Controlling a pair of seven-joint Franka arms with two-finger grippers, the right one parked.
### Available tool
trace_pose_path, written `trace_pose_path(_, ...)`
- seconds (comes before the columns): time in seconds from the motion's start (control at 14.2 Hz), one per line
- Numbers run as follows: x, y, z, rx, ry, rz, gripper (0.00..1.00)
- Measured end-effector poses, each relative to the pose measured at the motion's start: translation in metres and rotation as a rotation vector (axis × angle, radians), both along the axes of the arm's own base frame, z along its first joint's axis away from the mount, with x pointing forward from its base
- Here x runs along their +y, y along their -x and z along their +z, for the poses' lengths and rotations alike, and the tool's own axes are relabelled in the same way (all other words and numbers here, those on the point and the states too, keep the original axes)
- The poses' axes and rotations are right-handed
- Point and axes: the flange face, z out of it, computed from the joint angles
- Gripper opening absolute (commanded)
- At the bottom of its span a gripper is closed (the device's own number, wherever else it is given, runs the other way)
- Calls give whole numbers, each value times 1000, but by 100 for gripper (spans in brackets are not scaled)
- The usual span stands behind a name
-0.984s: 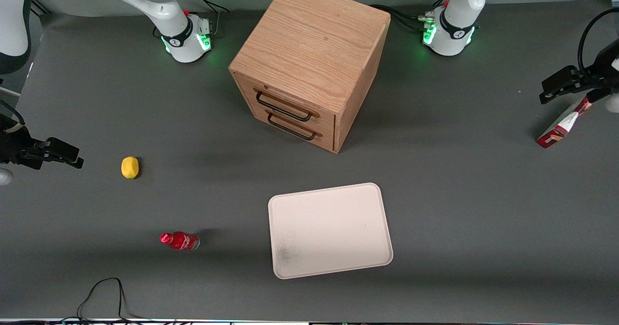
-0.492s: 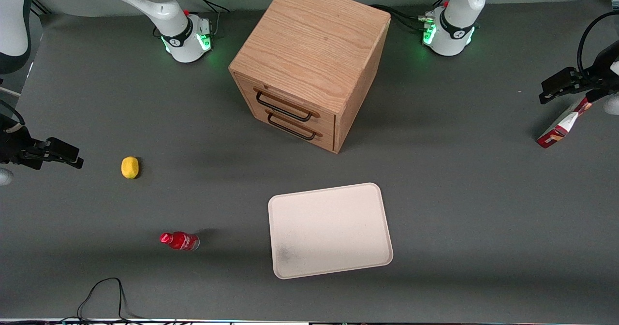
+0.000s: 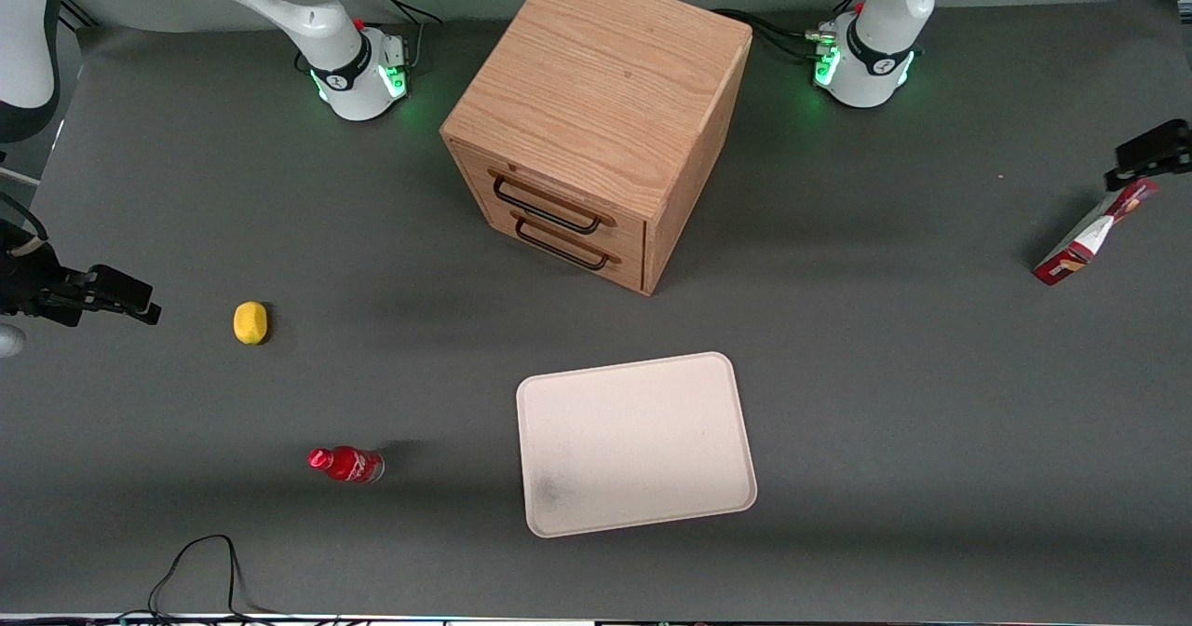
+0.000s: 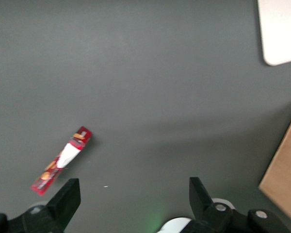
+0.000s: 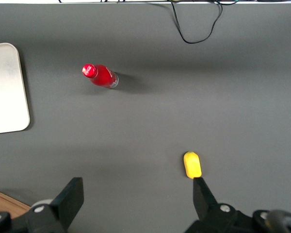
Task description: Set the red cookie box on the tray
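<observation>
Tool (image 4: pixel 132 200) spread wide — above red cookie box (image 4: pixel 61 159)

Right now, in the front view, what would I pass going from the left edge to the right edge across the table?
Lemon → red bottle → wooden drawer cabinet → tray → red cookie box → the left arm's open claw, above the box's farther end.

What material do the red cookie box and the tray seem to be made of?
The red cookie box looks like printed cardboard: flat, sharp-edged, with a white patch. The tray seems matte moulded plastic or pulp, pale beige with rounded corners and a low rim. The hand hovers open above the table near the box.
</observation>
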Motion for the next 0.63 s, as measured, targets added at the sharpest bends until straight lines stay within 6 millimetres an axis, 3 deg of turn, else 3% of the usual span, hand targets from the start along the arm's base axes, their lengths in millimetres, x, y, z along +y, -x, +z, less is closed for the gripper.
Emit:
trace_pose_path(0.35,128,53,-16,-52,6,-179,100)
trace_pose_path(0.49,168,77,-28,-69,2,-253,100)
trace_pose_path(0.63,195,97,-41,-79,-3,-310,100)
